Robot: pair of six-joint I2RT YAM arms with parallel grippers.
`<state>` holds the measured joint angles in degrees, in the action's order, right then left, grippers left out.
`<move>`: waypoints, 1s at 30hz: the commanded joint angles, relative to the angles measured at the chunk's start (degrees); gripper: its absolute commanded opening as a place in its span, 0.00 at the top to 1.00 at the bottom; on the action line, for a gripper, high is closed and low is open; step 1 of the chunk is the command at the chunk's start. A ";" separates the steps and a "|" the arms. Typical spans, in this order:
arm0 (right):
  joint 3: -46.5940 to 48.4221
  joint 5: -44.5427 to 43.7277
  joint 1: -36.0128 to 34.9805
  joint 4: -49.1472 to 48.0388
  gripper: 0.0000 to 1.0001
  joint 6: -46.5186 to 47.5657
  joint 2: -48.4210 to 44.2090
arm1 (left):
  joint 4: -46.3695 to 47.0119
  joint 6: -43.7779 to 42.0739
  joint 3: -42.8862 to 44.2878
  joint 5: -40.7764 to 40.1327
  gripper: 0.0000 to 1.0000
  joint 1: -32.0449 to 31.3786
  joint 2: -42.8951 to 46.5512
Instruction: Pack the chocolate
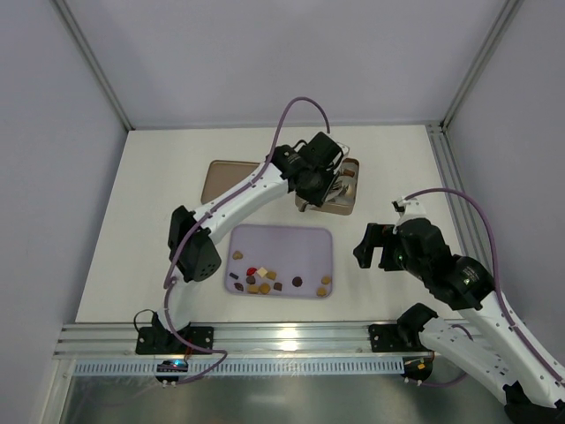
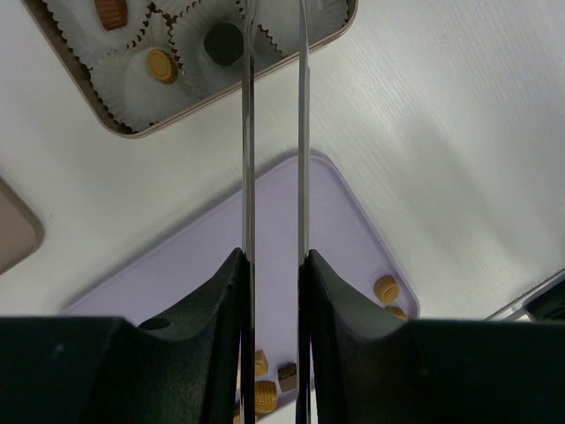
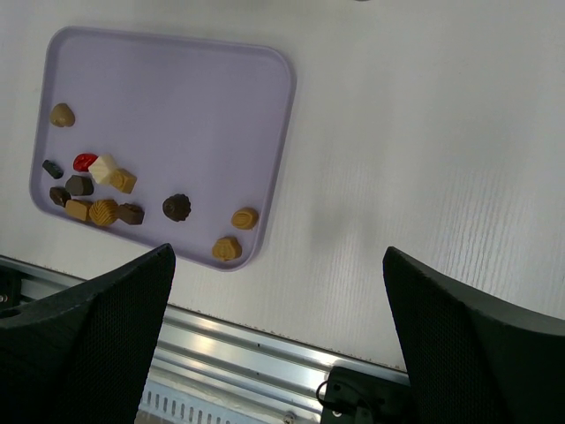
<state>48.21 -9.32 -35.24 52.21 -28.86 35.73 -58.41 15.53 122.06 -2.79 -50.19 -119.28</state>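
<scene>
Over the far box, the left gripper (image 2: 274,26) hovers; the loose chocolate (image 3: 104,190) lies back toward the bases.
Its thin blades stand narrowly apart with the tips cropped, so its grasp cannot be told. The box (image 2: 132,131) shows three filled liners (image 2: 141,84). The rest sits along the near edge of the purple tray (image 3: 177,79). The right gripper (image 3: 278,258), spread wide and empty, is nearer.
</scene>
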 commanded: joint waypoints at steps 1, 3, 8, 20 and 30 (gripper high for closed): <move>1.19 -0.87 0.00 -0.61 0.00 -0.41 -0.48 | 1.28 -0.85 2.31 2.52 0.76 0.18 -0.77; 1.10 -0.70 0.09 -0.70 0.00 -0.32 -0.66 | 1.90 -0.76 1.69 2.61 0.76 0.27 -1.13; 1.10 -0.70 0.18 -0.70 0.00 -0.32 -0.66 | 2.69 -0.50 0.46 5.42 0.76 0.27 -1.30; 1.01 -0.79 0.00 -0.79 0.00 -0.32 -0.74 | 2.51 -0.33 0.11 5.51 0.73 0.19 -1.57; 1.01 -0.87 0.09 -0.88 0.00 -0.32 -0.74 | 2.34 -0.67 -0.42 5.07 0.69 0.27 -1.04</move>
<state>48.21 -9.32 -35.24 52.31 -28.84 35.48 -57.71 15.59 121.67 1.65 -50.17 -121.36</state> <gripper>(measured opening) 0.996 0.317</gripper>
